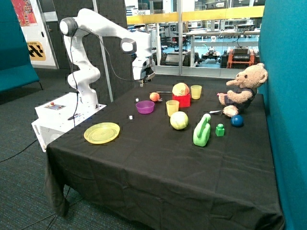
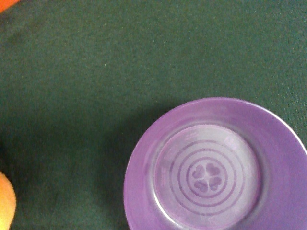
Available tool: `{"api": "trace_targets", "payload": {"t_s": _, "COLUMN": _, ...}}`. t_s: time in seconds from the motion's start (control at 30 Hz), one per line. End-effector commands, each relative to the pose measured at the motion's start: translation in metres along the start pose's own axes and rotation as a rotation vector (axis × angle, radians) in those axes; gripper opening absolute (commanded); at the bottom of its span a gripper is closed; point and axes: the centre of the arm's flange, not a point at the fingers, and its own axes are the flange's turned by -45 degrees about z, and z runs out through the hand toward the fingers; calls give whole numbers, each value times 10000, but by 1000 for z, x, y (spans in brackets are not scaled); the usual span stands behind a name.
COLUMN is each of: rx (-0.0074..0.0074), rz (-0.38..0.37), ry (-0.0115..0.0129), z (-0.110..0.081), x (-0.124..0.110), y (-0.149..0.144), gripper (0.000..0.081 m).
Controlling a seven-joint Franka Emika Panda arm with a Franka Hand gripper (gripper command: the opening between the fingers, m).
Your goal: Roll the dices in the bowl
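We are hovering our gripper [image 1: 142, 82], finger state unclear, at upper centre above the empty bowl [image 1: 145, 107]; two dices [image 1: 129, 117] are lying outside it.

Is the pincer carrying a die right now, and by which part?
Cannot be told: the pincer hangs above the purple bowl, which is empty. Two dice lie on the cloth.

we see the outside view evenly lit from above, with bright glazing behind and only soft, short shadows under things on the black tablecloth [image 1: 158, 158]. in the wrist view the small round purple plastic bowl [image 2: 144, 191] looks hazy and soft, its rim throwing a faint shadow onto the cloth beside it.
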Motion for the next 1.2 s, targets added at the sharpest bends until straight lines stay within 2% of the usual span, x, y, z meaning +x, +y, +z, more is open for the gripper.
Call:
{"api": "trace_targets", "payload": {"t_s": 0.0, "rx": 7, "rz": -1357, "ry": -12, "z": -1, "x": 1, "y": 0, "gripper": 808}}
{"api": "trace_targets", "payload": {"t_s": 0.07, "rx": 7, "rz": -1617, "ry": -12, "z": 9, "x": -4, "y": -16, "gripper": 808}}
{"api": "trace_targets", "payload": {"t_s": 0.1, "rx": 7, "rz": -1650, "ry": -12, "z": 11, "x": -5, "y": -19, "gripper": 693}}
{"api": "trace_targets", "payload": {"t_s": 0.13, "rx": 7, "rz": -1697, "ry": -12, "z": 13, "x": -6, "y": -22, "gripper": 478}}
{"api": "trace_targets", "payload": {"t_s": 0.17, "rx": 7, "rz": -1773, "ry": -12, "z": 14, "x": -8, "y": -25, "gripper": 369}}
{"api": "trace_targets", "payload": {"t_s": 0.2, "rx": 7, "rz": -1848, "ry": -12, "z": 15, "x": -9, "y": -28, "gripper": 315}}
{"api": "trace_targets", "payload": {"t_s": 0.27, "rx": 7, "rz": -1993, "ry": -12, "z": 16, "x": -11, "y": -34, "gripper": 269}}
{"api": "trace_targets", "payload": {"t_s": 0.53, "rx": 8, "rz": -2566, "ry": -12, "z": 21, "x": -24, "y": -56, "gripper": 254}}
{"api": "trace_targets", "payload": {"t_s": 0.8, "rx": 8, "rz": -3259, "ry": -11, "z": 32, "x": -44, "y": -79, "gripper": 313}}
{"api": "trace_targets", "payload": {"t_s": 1.17, "rx": 8, "rz": -3606, "ry": -11, "z": 44, "x": -64, "y": -98, "gripper": 353}}
